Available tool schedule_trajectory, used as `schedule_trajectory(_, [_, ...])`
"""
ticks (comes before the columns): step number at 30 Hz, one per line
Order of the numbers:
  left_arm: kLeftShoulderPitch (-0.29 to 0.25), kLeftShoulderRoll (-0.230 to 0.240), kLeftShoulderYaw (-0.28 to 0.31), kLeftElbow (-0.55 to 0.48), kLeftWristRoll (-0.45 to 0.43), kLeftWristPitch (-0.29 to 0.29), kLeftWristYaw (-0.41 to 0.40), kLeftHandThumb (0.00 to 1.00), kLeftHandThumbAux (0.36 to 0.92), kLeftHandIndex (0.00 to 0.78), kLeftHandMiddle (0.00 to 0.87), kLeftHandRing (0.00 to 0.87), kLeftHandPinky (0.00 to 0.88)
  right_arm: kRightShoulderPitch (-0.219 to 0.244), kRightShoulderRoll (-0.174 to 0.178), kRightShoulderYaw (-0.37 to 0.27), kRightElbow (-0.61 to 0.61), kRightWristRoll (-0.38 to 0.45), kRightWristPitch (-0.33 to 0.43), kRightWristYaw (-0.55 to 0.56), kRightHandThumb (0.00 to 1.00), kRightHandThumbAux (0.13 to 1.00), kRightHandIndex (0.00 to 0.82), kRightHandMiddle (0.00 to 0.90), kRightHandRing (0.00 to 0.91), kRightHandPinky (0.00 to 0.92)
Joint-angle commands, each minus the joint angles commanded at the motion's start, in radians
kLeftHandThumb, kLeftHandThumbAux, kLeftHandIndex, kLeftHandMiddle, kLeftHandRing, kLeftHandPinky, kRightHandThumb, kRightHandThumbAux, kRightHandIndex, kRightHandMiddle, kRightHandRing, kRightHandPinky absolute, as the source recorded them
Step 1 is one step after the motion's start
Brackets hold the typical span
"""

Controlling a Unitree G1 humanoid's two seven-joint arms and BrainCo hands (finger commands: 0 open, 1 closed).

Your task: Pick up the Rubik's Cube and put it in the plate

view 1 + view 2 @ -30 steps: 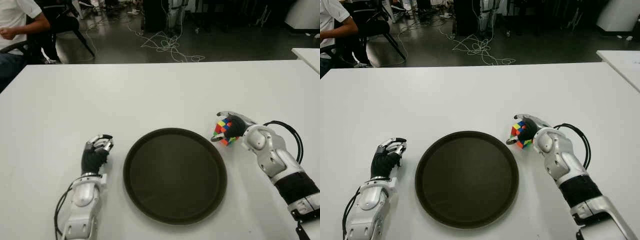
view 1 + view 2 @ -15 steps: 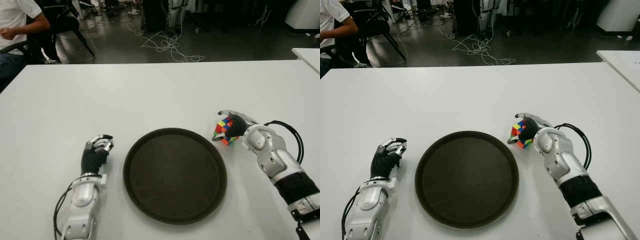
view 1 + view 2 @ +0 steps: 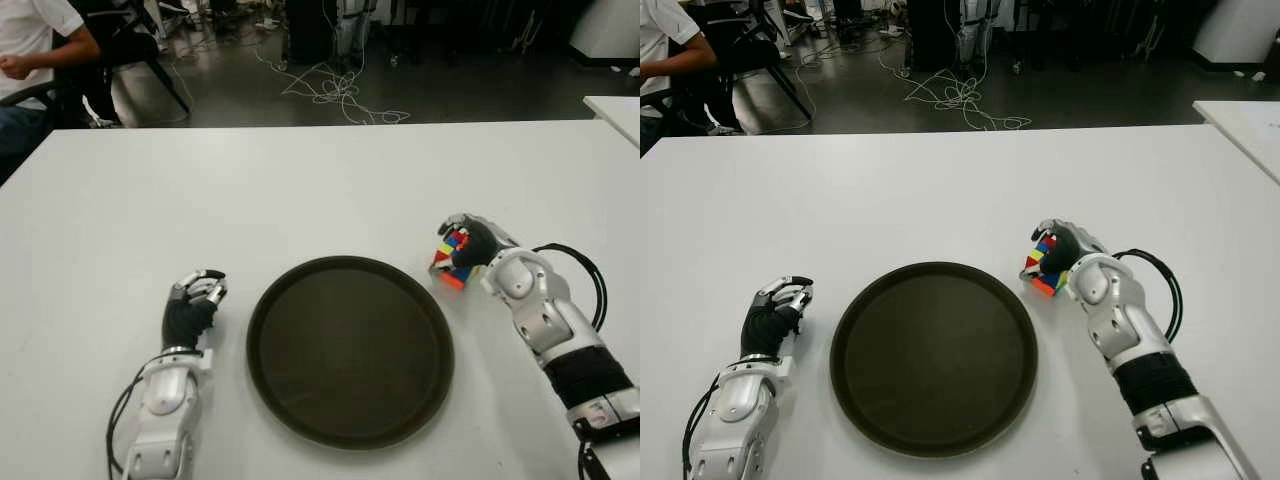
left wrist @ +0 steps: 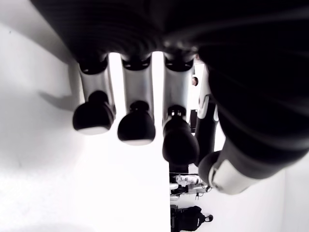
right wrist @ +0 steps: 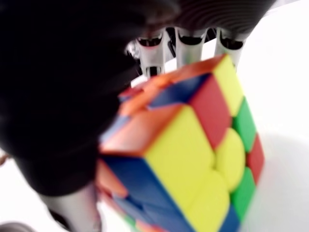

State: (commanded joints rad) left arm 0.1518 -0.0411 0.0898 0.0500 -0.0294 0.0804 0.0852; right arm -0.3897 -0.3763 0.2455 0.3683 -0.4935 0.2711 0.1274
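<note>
The Rubik's Cube (image 3: 450,258) is tilted in my right hand (image 3: 466,243), just off the right rim of the round dark plate (image 3: 262,335). In the right wrist view the cube (image 5: 193,150) fills the palm, with the fingers (image 5: 186,46) wrapped over its far side and the thumb against its near side. Nothing lies in the plate. My left hand (image 3: 195,295) shows to the left of the plate, its fingers (image 4: 136,128) curled and holding nothing.
The white table (image 3: 300,190) stretches far behind the plate. A black cable loop (image 3: 592,272) sits beside my right forearm. Beyond the table's far edge are a seated person (image 3: 30,50), floor cables (image 3: 335,90) and another white table's corner (image 3: 615,108).
My right hand's fingers have closed tighter over the cube, which has tipped and shifted slightly up and away. The left hand has not moved.
</note>
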Motion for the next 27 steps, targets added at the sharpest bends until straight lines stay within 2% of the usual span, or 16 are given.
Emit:
schedule_trajectory(10, [-0.002,0.003,0.001,-0.002,0.000,0.013,-0.003,0.710,0.705,0.443,0.809,0.815,0.807,0.006,0.013,-0.016,0.003,0.010,-0.020,-0.045,0.153,0.853,0.582,0.757,0.776,0.778])
schedule_trajectory(20, [-0.005,0.003,0.003,0.001,0.007,0.017,0.004,0.709,0.705,0.444,0.812,0.821,0.817,0.007,0.023,-0.028,-0.004,0.012,-0.007,-0.052,0.156,0.850,0.595,0.777,0.799,0.796])
schedule_trajectory(27, [-0.004,0.004,0.002,0.000,0.011,0.012,0.005,0.710,0.704,0.444,0.817,0.824,0.818,0.012,0.033,-0.041,-0.021,0.023,0.010,-0.049,0.192,0.847,0.576,0.787,0.813,0.817])
